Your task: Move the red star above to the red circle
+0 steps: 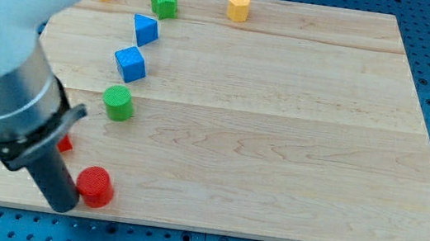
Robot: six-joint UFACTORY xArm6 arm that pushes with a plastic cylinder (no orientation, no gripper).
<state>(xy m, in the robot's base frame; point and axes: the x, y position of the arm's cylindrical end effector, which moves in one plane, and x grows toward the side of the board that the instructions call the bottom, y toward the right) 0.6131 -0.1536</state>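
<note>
My tip [64,205] is sitting just left of the red circle [95,186], with no jaws fitted; the half-hidden red star [65,144], beside the rod, likely needs nudging next.

arm [12,19]: white shell | grey metal collar, blk clamp | dark rod [54,176]

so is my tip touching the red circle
Cannot tell. In the camera view my tip sits right against the left edge of the red circle with no visible gap, but the rod overlaps that edge, so contact isn't plain.
</note>
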